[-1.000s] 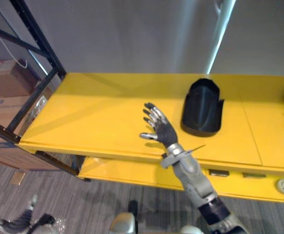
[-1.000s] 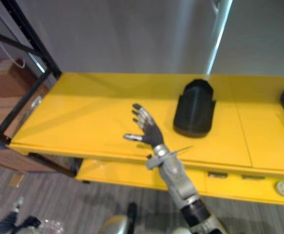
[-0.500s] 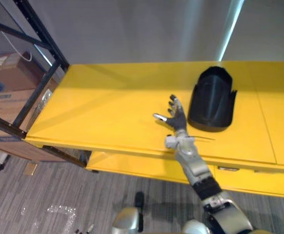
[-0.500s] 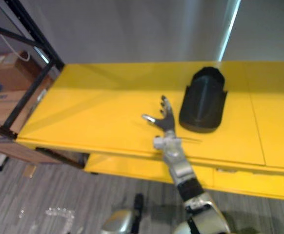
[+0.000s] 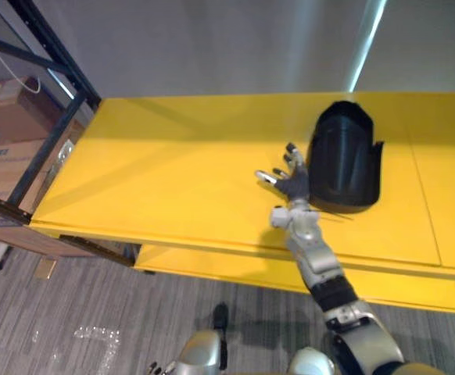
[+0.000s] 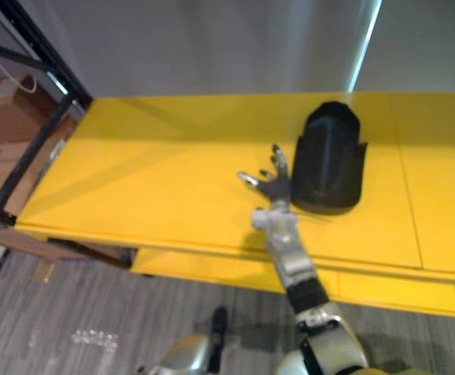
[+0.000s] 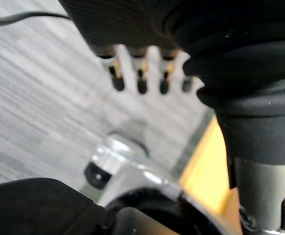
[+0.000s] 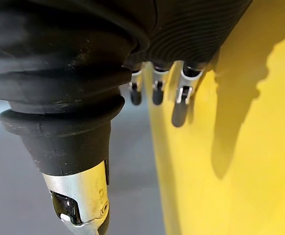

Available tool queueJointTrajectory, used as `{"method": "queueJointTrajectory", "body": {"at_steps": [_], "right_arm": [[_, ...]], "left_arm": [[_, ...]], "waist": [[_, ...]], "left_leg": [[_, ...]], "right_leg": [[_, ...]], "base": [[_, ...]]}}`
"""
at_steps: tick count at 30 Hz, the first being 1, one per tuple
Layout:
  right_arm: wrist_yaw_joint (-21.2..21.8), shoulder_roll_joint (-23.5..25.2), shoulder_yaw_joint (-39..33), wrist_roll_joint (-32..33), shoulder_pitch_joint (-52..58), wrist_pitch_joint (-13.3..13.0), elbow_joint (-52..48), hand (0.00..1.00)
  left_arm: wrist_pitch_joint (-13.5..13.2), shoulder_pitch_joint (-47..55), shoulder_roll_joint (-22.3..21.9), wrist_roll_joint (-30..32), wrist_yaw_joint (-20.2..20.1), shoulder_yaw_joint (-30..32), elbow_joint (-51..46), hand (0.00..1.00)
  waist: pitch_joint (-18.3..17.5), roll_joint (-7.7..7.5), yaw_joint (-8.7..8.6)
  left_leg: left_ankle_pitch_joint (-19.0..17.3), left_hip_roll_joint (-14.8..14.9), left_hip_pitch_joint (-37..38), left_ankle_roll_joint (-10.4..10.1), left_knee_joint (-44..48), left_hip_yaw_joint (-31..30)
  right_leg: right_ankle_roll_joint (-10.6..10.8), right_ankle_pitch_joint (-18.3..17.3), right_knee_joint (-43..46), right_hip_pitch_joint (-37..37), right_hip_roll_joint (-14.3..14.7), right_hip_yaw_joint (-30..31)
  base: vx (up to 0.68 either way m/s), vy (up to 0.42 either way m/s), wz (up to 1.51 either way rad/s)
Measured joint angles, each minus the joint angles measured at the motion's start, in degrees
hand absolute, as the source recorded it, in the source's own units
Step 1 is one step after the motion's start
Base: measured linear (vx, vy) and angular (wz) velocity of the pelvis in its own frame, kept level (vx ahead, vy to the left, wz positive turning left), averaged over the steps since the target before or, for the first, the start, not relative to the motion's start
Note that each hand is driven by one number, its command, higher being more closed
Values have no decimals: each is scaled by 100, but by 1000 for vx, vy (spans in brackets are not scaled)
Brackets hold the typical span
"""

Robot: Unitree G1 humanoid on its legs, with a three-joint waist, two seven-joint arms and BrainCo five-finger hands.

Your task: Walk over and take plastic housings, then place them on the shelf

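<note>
Yellow shelf (image 5: 173,180), black housing (image 5: 345,156), cardboard boxes (image 5: 12,160)

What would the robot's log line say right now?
black plastic housing: on yellow shelf | right robot hand: open, beside it | left robot hand: open, above grey floor

1 black plastic housing (image 5: 345,156) lies on the yellow shelf (image 5: 165,172), right of the shelf's middle. It is a matte, faceted shell, rounded like an arch at its far end and wider at its near end, with a notch on its right side. Its long axis runs front to back.
</note>
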Motion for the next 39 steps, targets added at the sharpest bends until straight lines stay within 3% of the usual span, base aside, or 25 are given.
{"method": "queueJointTrajectory", "body": {"at_steps": [10, 22, 27, 32, 34, 39], "right_arm": [[147, 10, -208, 85, 47, -8, -162, 0], [184, -1, -209, 66, 168, -13, -303, 0], [1008, -31, -193, 190, 217, -247, -307, 0], [1611, -124, -79, 311, 745, -619, -1687, 0], [1761, -178, -119, 414, 857, -777, -2255, 0], [1881, -373, -767, 787, 1275, -1144, -3023, 0]], "left_arm": [[8, -61, 128, -11, 36, -70, 27, 0], [19, -67, 155, -11, 44, -111, 34, 0], [19, -78, 159, -8, 43, -109, 47, 0], [35, -144, 162, 16, 149, -97, 52, 0], [39, -156, 164, 29, 240, -69, 43, 0], [62, -231, 314, 66, 574, 69, 17, 0]], "waist": [[80, -113, -81], [80, -114, -124], [82, -116, -134], [84, -174, -139], [50, -244, -175], [-257, -719, -315]], "left_leg": [[0, -3, 83, 0, -100, 72], [-4, -2, 94, 4, -112, 76], [-4, 5, 102, 4, -131, 77], [2, 41, 170, -3, -274, 119], [-4, 56, 231, 2, -308, 182], [-71, 69, 318, -20, -384, 284]], "right_leg": [[13, 9, -43, 12, 2, 57], [16, 11, -67, 31, 11, 56], [23, 18, -97, 49, 22, 51], [44, 116, -301, 140, 69, 41], [51, 206, -530, 270, 121, 40], [72, 413, -1030, 506, 222, 50]], "base": [[3, 1, -3], [0, 0, 0], [0, 0, 0], [27, 0, -3], [45, 3, -10], [57, -4, -5]]}}
